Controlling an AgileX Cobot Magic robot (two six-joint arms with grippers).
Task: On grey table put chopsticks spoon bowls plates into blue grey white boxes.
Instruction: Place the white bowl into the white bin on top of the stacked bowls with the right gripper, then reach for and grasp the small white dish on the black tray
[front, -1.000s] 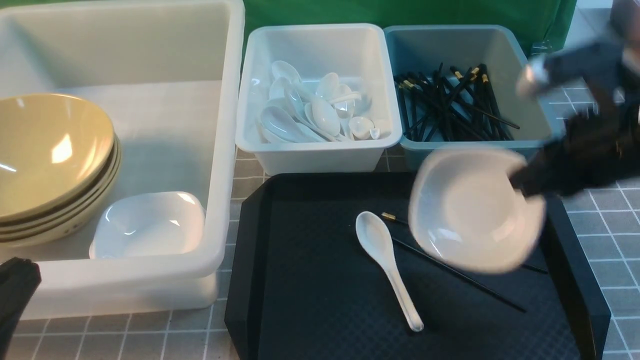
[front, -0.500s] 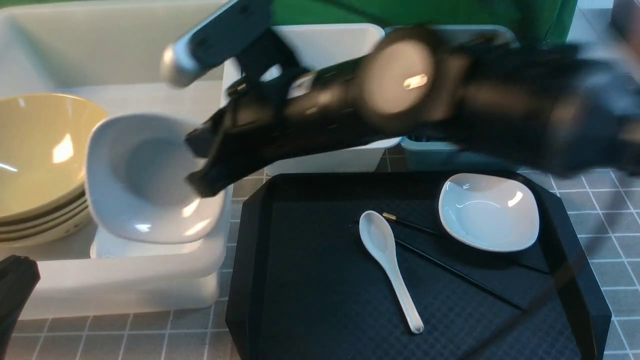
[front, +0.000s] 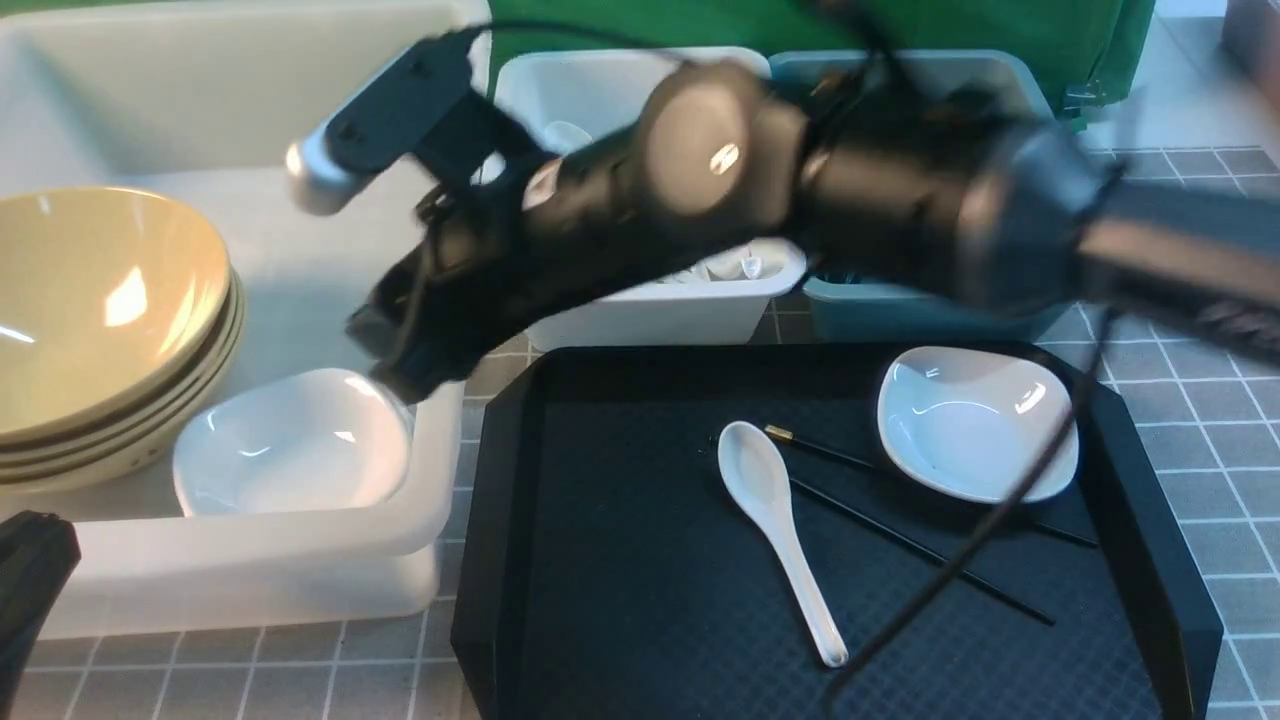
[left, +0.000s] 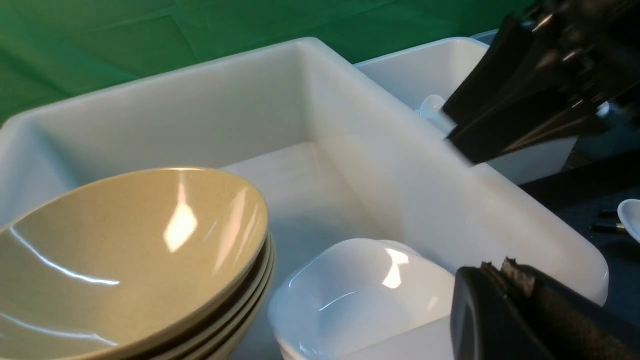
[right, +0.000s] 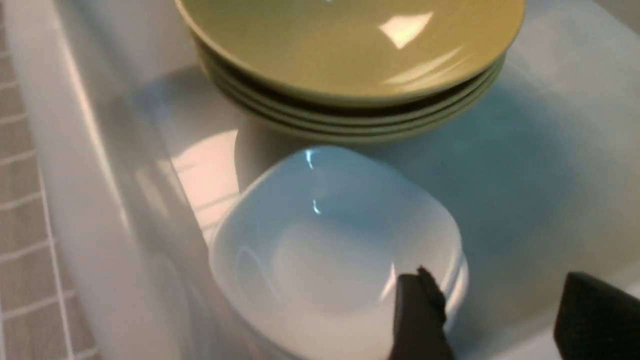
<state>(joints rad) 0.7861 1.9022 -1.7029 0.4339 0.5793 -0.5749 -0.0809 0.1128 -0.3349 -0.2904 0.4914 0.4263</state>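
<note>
Hovering open-jawed over plates in the tub, lower left, the right gripper seems done releasing; next, fetch the lone plate, right of centre. Left gripper: closed.

- A large translucent white plastic tub fills most of the view, with a green cloth backdrop behind it.
- Inside it sits a leaning stack of wide glossy yellowish-tan bowls.
- Just beside the stack lie small squarish glossy white plates, one seemingly nested in another.
- The left gripper shows as black padded fingers, its jaws pressed together on nothing.
- The right gripper, dark and blurred, hangs above the tub's side wall.
- Beyond that wall stands a smaller white plastic bin, with a white spoon visible inside.
- A black tray lies alongside.
</note>
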